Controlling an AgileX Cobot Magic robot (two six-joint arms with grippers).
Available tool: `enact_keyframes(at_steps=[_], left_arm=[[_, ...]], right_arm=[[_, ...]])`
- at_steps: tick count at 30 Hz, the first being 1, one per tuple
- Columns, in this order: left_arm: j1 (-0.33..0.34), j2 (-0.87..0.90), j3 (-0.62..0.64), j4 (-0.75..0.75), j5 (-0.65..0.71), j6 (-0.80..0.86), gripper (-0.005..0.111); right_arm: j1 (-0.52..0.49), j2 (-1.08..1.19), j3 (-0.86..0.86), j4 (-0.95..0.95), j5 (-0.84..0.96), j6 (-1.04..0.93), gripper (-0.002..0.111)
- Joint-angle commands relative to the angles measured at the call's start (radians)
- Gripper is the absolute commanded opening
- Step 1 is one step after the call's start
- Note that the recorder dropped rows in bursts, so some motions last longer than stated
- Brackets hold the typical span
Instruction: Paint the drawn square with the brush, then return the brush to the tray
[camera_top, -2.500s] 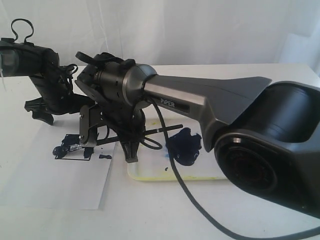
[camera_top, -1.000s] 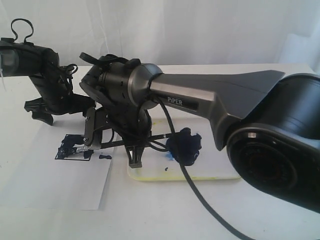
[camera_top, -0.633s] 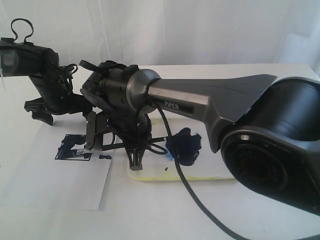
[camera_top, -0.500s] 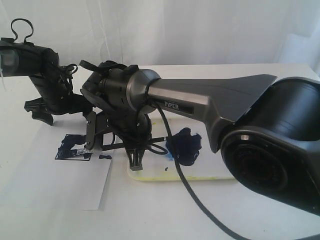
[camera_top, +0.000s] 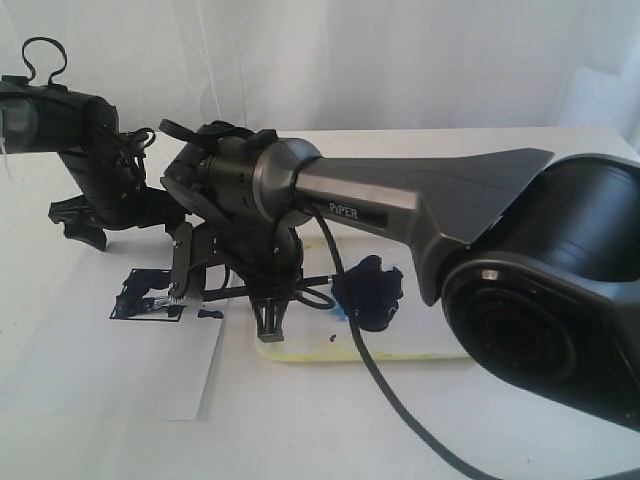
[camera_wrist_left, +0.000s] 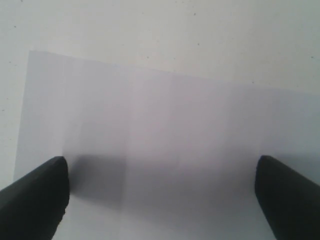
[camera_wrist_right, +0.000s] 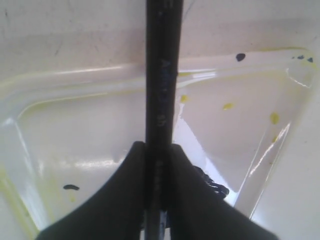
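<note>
My right gripper (camera_top: 268, 318) reaches across to the left and is shut on the black handle of the brush (camera_top: 320, 278), which lies nearly level. The silver ferrule and the bristles rest on the drawn square (camera_top: 148, 296), which is daubed with dark blue paint. In the right wrist view the gripper (camera_wrist_right: 159, 150) pinches the brush (camera_wrist_right: 162, 75) over the tray (camera_wrist_right: 75, 80). The whitish tray (camera_top: 400, 345) with yellow stains holds a dark blue paint blob (camera_top: 368, 292). My left gripper (camera_top: 80, 225) hovers open behind the square; its wrist view shows the gripper (camera_wrist_left: 162, 200) over bare paper.
The white paper sheet (camera_top: 120, 370) lies left of the tray, seen as plain paper (camera_wrist_left: 165, 125) in the left wrist view. A small stray paint blot (camera_top: 210, 313) sits between square and tray. The right arm's black cable (camera_top: 400, 425) trails across the tray and table front.
Since 2.5 s ago the right wrist has turned and shifted slightly, dragging the brush tip over the square. Nothing has moved in the last half second. The left arm is still.
</note>
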Motion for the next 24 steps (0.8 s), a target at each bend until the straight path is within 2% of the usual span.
enact_keyframes(at_steps=[1,9,24], left_arm=[[0.004,0.047,0.029,0.001,0.128,-0.001,0.105],[0.004,0.047,0.029,0.001,0.126,-0.001,0.105],[0.004,0.047,0.029,0.001,0.128,-0.001,0.105]], right_arm=[[-0.005,-0.014,0.004,0.001,0.005,0.012,0.0],[-0.005,-0.017,0.073,-0.023,0.005,0.022,0.0],[-0.022,-0.069,0.075,-0.006,0.005,0.033,0.0]])
